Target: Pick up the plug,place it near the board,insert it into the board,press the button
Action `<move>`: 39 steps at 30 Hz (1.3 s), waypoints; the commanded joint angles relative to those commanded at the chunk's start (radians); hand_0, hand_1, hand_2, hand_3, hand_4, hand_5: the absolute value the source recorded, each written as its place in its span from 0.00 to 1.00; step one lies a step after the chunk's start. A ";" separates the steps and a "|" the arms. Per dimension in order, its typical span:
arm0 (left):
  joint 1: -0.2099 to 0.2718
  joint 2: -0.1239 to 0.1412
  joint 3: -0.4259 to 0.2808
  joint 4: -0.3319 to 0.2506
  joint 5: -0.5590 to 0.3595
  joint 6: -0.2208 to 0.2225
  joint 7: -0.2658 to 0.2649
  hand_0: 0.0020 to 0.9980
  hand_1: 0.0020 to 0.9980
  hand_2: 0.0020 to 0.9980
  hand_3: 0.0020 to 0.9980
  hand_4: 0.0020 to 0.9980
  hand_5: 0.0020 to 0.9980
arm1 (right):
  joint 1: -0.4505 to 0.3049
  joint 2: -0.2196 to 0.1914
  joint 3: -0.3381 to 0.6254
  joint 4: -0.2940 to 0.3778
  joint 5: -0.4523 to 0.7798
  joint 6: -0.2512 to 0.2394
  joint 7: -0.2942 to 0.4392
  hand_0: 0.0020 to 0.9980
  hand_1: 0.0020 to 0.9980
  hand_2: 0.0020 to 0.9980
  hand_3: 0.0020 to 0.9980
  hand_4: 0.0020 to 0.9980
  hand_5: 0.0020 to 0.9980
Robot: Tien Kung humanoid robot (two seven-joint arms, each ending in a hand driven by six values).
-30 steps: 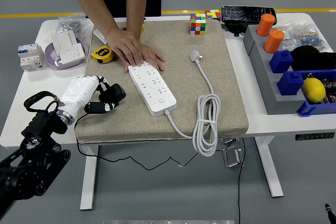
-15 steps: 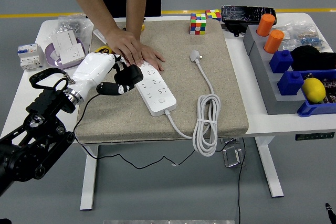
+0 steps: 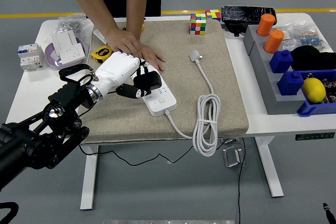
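Pickup looks done: white-shelled left hand [image 3: 122, 70] is clamped on the black plug adapter [image 3: 148, 82], held just over the white power strip [image 3: 157, 95] at frame centre-left. A person's hand [image 3: 135, 51] pins the strip's far end. Left to do, I'd say: seating the plug, pressing the button.

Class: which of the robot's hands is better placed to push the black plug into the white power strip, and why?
Left. The left hand already grips the black plug directly over the power strip, which a person's hand steadies. Only a fingertip of the right hand is in view.
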 joint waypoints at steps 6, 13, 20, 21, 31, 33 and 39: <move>-0.037 -0.038 0.010 0.101 0.007 0.027 -0.015 0.50 0.52 0.39 0.36 0.58 0.24 | 0.005 0.000 -0.002 0.001 -0.003 0.000 0.000 0.95 0.89 0.83 0.86 1.00 1.00; -0.056 -0.052 0.003 0.176 0.017 0.054 -0.026 0.50 0.52 0.39 0.36 0.58 0.24 | 0.004 -0.001 -0.009 0.001 -0.001 0.000 0.000 0.95 0.89 0.83 0.86 1.00 1.00; -0.064 -0.051 0.000 0.229 0.035 0.068 -0.034 0.50 0.52 0.39 0.37 0.58 0.25 | 0.003 -0.003 -0.013 0.001 0.000 -0.001 0.000 0.95 0.89 0.83 0.86 1.00 1.00; -0.065 -0.051 0.001 0.231 0.038 0.068 -0.034 0.50 0.52 0.39 0.37 0.58 0.25 | 0.003 -0.003 -0.014 0.001 0.000 -0.001 -0.001 0.95 0.89 0.83 0.86 1.00 1.00; -0.068 -0.054 0.022 0.245 0.049 0.066 -0.038 0.50 0.53 0.39 0.37 0.59 0.25 | 0.002 -0.005 -0.015 0.001 0.001 -0.001 0.000 0.95 0.89 0.83 0.86 1.00 1.00; -0.067 -0.056 0.024 0.249 0.049 0.068 -0.039 0.50 0.53 0.39 0.37 0.59 0.25 | 0.001 -0.005 -0.014 0.001 0.000 -0.002 0.000 0.95 0.89 0.83 0.86 1.00 1.00; -0.069 -0.057 0.027 0.262 0.049 0.076 -0.041 0.50 0.53 0.39 0.37 0.59 0.25 | -0.001 -0.005 -0.015 0.001 0.001 -0.001 0.000 0.95 0.89 0.83 0.86 1.00 1.00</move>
